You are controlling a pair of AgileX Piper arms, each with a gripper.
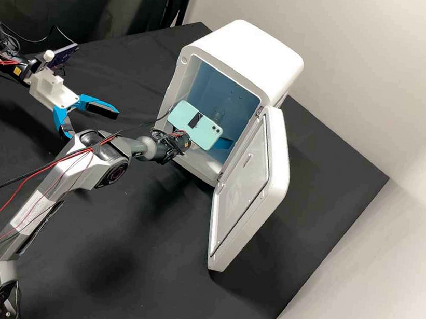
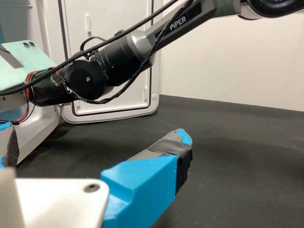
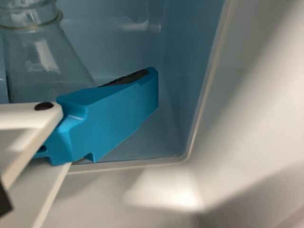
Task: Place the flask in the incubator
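Flask (image 3: 38, 52) stands upright inside incubator (image 1: 247, 59), just beside right gripper (image 3: 80, 102); clamped or released, can't tell. Left gripper (image 1: 91, 123) spread wide, empty, well apart.

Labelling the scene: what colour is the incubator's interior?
The incubator interior is light blue, clearest in the high view.

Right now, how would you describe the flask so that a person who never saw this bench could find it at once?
Look for the white incubator on the black bench, its door swung open. Inside its blue chamber is the flask. It is the only clear glass thing there, cone-shaped with a rimmed neck.
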